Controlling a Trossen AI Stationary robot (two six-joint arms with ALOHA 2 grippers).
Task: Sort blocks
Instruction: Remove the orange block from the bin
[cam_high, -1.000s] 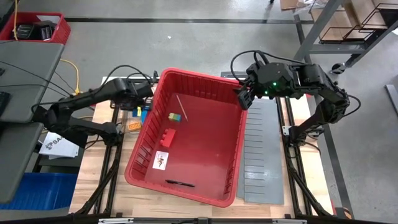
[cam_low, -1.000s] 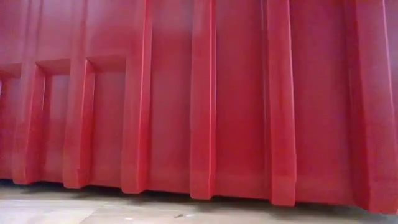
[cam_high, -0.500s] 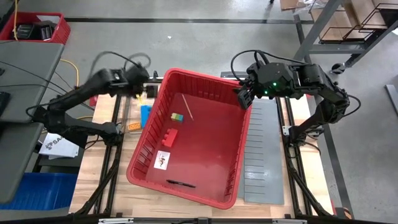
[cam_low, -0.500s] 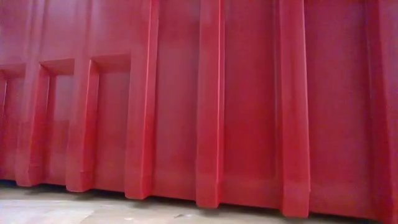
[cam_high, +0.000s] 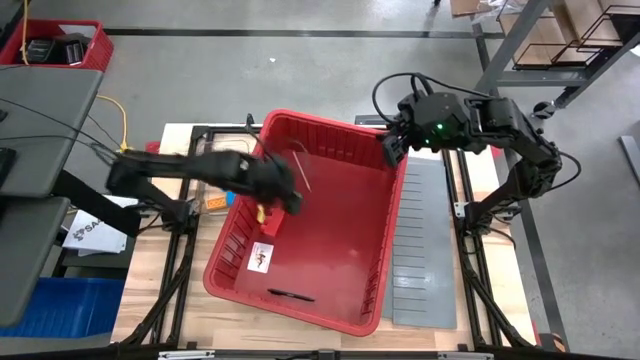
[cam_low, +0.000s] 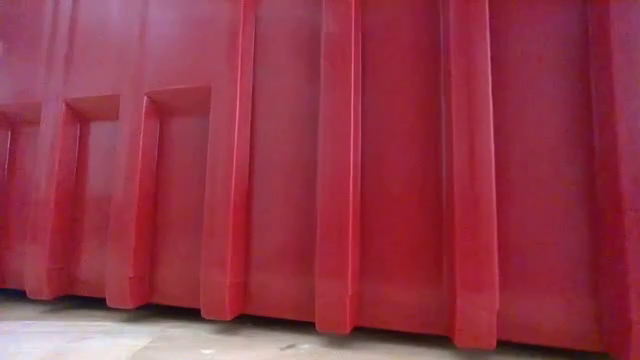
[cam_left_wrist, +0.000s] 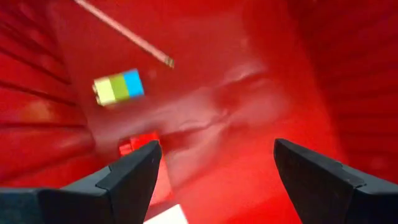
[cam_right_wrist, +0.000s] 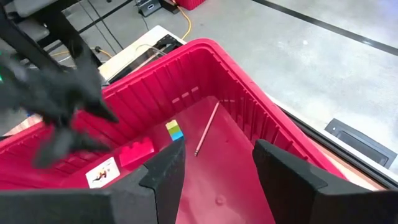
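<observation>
Fingers (cam_left_wrist: 130, 180) of the left gripper (cam_high: 285, 196) stand spread and empty, now inside the red bin (cam_high: 375, 262) after hovering beyond its left wall a moment ago. Below them lie the yellow-green-blue block (cam_left_wrist: 118, 87) and red block (cam_left_wrist: 142, 144). The right gripper (cam_high: 392, 150), fingers parted, stays at the bin's far right rim.

The red bin (cam_high: 372, 262) looks like glossy moulded plastic with ribbed walls and a smooth, shiny floor. The striped block (cam_left_wrist: 118, 87) and the red block (cam_right_wrist: 135, 152) inside it are smooth plastic. The table (cam_high: 500, 290) at the frame's lower right is pale wood; the divider sheet (cam_high: 422, 250) beside the bin is matt grey.
</observation>
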